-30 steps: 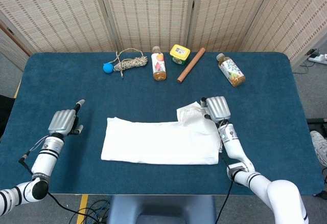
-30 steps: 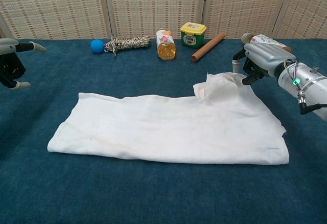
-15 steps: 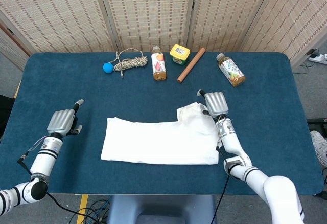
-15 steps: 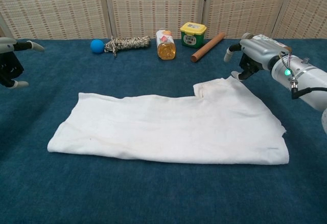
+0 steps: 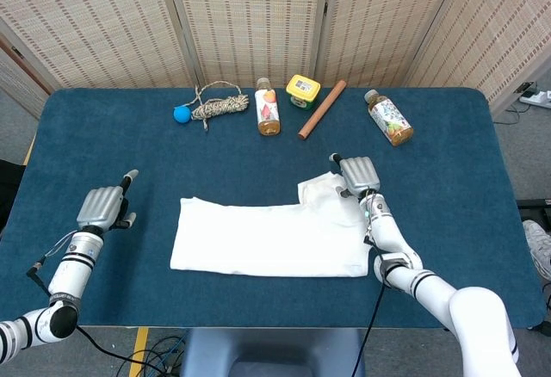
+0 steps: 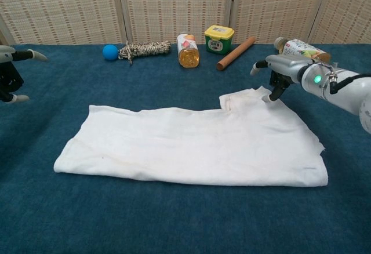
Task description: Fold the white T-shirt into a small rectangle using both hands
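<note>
T-shirt: the white T-shirt (image 5: 269, 237) lies flat on the blue table (image 5: 103, 127), folded into a long band running left to right, nearer the front edge than the back; a sleeve flap sticks up toward the back at its right end.
Right hand: the right hand (image 5: 358, 175) hovers at the back-right corner of the T-shirt, just over the sleeve flap — in the chest view (image 6: 277, 71) its fingers point left with the tips at or barely above the cloth edge, thumb stuck out to the side, nothing held between them.
Left hand: the left hand (image 5: 103, 207) sits well to the left of the T-shirt, apart from it, palm down over bare table; fingers lie loosely together with the thumb spread outward, holding nothing. The chest view catches only its edge (image 6: 10, 74).
Back row: along the far side of the table, from left to right — a blue ball (image 5: 181, 114) touching a coil of rope (image 5: 219, 106), a juice bottle (image 5: 268, 108), a small yellow jar (image 5: 303, 90), a wooden rolling pin (image 5: 322, 109) lying at a slant, and a second bottle (image 5: 388, 118) lying on its side.
Backdrop: woven folding screens (image 5: 250, 15) stand behind the table.
</note>
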Robot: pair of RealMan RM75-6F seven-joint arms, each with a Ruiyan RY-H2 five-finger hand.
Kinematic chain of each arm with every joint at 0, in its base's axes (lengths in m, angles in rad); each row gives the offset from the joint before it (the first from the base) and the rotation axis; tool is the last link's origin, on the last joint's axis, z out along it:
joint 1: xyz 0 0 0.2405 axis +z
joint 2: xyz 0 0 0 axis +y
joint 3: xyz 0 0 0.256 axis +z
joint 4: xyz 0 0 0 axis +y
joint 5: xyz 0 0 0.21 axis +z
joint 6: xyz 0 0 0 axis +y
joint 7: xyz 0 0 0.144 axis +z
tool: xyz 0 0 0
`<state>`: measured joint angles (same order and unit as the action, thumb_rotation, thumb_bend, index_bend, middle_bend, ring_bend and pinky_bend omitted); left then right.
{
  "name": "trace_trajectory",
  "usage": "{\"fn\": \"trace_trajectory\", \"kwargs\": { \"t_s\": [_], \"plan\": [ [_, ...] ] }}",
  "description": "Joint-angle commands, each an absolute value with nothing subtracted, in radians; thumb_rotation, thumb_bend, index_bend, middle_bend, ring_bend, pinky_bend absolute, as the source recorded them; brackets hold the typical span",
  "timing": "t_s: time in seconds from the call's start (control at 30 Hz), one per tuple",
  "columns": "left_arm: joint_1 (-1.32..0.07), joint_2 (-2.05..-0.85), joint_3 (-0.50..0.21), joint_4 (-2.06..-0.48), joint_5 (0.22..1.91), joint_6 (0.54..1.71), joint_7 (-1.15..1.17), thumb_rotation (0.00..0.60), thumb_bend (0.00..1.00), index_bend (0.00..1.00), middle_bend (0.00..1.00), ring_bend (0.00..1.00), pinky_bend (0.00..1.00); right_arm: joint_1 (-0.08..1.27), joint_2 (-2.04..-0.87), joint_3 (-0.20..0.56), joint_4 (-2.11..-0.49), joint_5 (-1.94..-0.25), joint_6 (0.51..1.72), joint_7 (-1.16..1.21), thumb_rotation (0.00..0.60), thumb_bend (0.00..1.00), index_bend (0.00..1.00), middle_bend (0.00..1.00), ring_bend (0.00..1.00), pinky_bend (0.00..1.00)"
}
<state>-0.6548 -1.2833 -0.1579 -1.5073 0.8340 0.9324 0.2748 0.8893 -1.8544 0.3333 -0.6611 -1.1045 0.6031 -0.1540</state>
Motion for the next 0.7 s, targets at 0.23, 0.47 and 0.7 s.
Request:
{"fn": "trace_trajectory", "kwargs": {
  "t_s": [0.23, 0.47, 0.7],
  "plan": [
    [-0.649, -1.281, -0.157, -1.505, 0.834, 0.934, 0.270, 0.600, 0.39, 0.00, 0.85, 0.82, 0.93, 0.951, -1.823, 0.342, -0.694, -0.944, 0.467, -0.285, 0.600, 0.41, 0.18, 0.94, 1.00, 1.00],
    [-0.645, -1.282, -0.157, -1.499, 0.833, 0.932, 0.266, 0.600, 0.39, 0.00, 0.85, 0.82, 0.93, 0.977, -1.821, 0.324, -0.691, -0.865, 0.432, -0.319, 0.600, 0.42, 0.22, 0.94, 1.00, 1.00],
    [-0.644, -1.287, -0.158, -1.493, 0.837, 0.931, 0.262, 0.600, 0.39, 0.00, 0.85, 0.82, 0.93, 0.978, -1.817, 0.306, -0.705, -0.843, 0.454, -0.312, 0.600, 0.44, 0.32, 0.94, 1.00, 1.00]
  ]
}}
